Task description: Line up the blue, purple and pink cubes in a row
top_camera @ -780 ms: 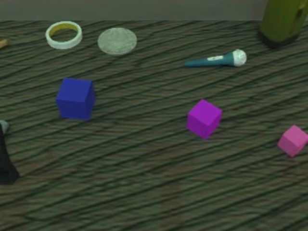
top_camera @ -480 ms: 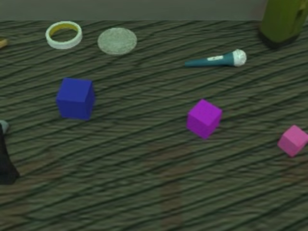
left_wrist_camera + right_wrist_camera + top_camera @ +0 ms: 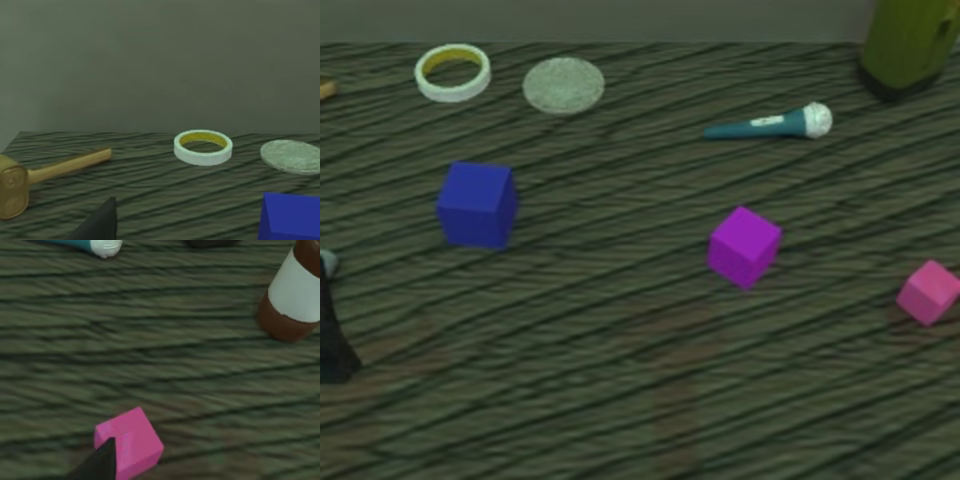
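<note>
Three cubes on the counter [image 3: 620, 400], none lined up. The blue cube [image 3: 476, 204] is the biggest, deep blue and matte, sitting left of centre. The purple cube [image 3: 744, 245] is mid-sized, vivid magenta, right of centre and turned at an angle. The pink cube [image 3: 928, 291] is the smallest and palest, by the right edge, well apart from the purple one.

My left arm [image 3: 332, 330] sits at the left edge. Can't tell whether either end effector is wide or narrow.

Only my left wrist view shows a wooden mallet [image 3: 35, 177], beside the tape ring [image 3: 203, 147]. Only my right wrist view shows a brown bottle [image 3: 295, 295], and my right end effector's dark tip [image 3: 100, 462] overlaps the pink cube in that view but is not yet over it.
</note>
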Controlling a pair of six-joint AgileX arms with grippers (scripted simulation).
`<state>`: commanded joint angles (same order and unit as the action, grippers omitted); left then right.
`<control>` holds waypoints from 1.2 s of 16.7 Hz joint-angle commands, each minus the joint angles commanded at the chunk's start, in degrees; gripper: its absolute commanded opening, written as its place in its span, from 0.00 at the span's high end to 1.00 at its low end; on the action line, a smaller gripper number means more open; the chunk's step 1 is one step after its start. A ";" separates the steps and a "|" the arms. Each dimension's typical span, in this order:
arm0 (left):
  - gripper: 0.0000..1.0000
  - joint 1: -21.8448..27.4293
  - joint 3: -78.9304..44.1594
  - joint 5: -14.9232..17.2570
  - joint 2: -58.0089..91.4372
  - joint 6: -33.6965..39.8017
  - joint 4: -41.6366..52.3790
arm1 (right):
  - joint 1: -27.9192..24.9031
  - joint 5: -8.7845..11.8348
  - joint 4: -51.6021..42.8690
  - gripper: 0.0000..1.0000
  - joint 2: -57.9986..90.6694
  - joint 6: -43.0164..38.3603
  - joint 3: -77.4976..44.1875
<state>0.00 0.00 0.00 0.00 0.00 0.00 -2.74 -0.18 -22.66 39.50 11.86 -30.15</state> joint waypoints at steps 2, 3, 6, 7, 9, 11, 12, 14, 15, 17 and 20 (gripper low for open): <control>0.00 0.00 0.00 0.00 0.00 0.00 0.00 | -0.82 -0.07 -6.58 0.00 13.19 3.42 -8.10; 0.00 0.00 0.00 0.00 0.00 0.00 0.00 | -1.25 -0.09 -9.88 0.00 19.67 5.13 -12.14; 0.00 0.00 0.00 0.00 0.00 0.00 0.00 | -2.54 -0.10 -19.26 0.00 36.90 10.03 -23.83; 0.00 0.00 0.00 0.00 0.00 0.00 0.00 | -2.94 -0.08 -22.09 0.00 41.86 11.52 -27.48; 0.00 0.00 0.00 0.00 0.00 0.00 0.00 | -3.65 -0.04 -27.17 0.00 50.83 14.23 -34.28; 0.00 0.00 0.00 0.00 0.00 0.00 0.00 | -4.23 0.01 -31.33 0.00 58.75 16.50 -40.20; 0.00 0.00 0.00 0.00 0.00 0.00 0.00 | -4.47 0.04 -33.05 0.00 62.12 17.45 -42.76; 0.00 0.00 0.00 0.00 0.00 0.00 0.00 | -4.83 0.09 -35.68 0.00 67.12 18.94 -46.79; 0.00 0.00 0.00 0.00 0.00 0.00 0.00 | -4.95 0.11 -36.56 0.00 68.72 19.44 -48.19; 0.00 0.00 0.00 0.00 0.00 0.00 0.00 | -5.06 0.13 -37.39 0.00 70.14 19.93 -49.55; 0.00 0.00 0.00 0.00 0.00 0.00 0.00 | -5.06 0.13 -37.39 0.00 70.14 19.93 -49.55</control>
<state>0.00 0.00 0.00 0.00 0.00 0.00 -7.80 -0.05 -60.04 109.65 31.79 -79.69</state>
